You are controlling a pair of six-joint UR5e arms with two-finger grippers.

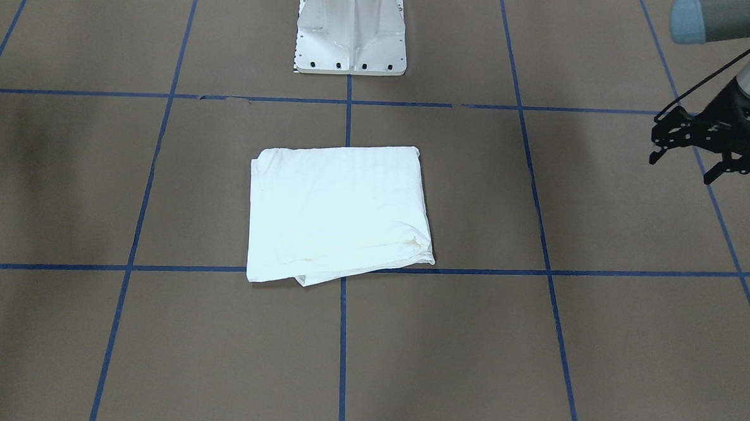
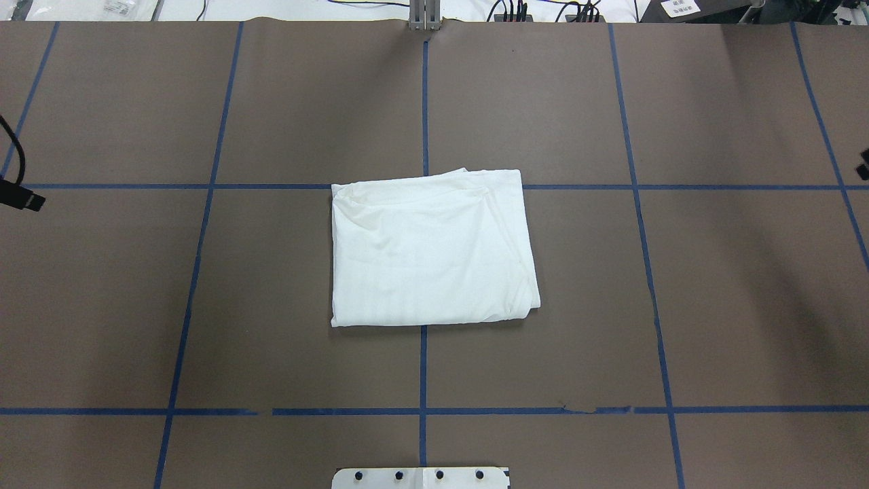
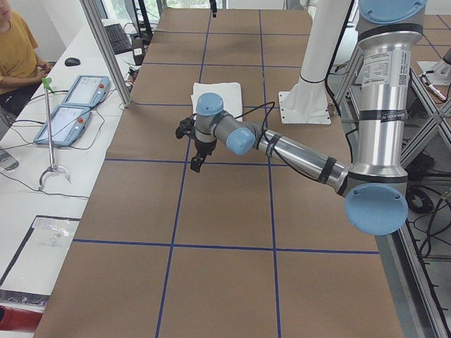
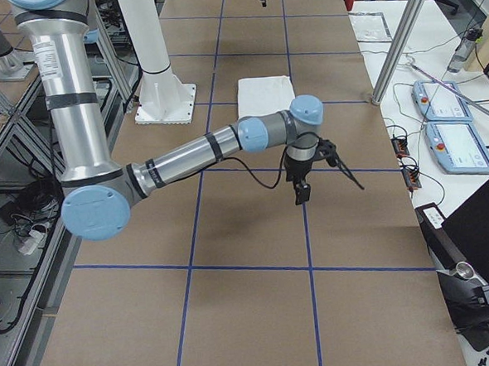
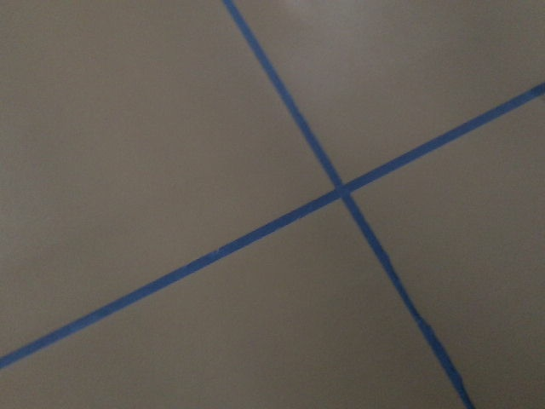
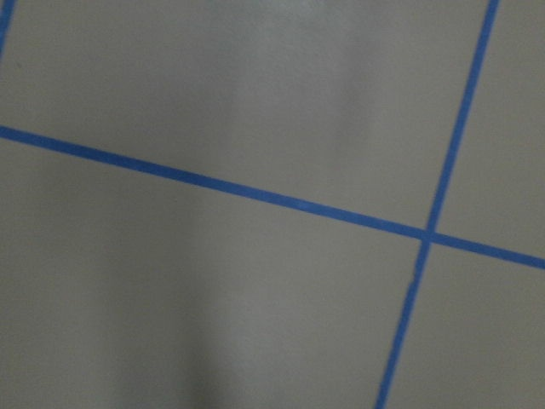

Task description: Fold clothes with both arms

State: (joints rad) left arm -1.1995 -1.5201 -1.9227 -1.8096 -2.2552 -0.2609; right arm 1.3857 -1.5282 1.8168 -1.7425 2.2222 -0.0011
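The white T-shirt (image 1: 340,212) lies folded in a rectangle mid tabletop (image 1: 597,347). The left end effector (image 1: 682,164) hangs well aside, fingers seemingly spread; the right end effector (image 4: 319,182) is also apart, and its fingers are open

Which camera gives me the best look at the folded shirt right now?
Overhead exterior: the shirt lies centred, whole outline visible, nothing covering it. Front-facing also shows it whole, with a loose layer poking out. Side views show it small and far; wrist cameras show only table.
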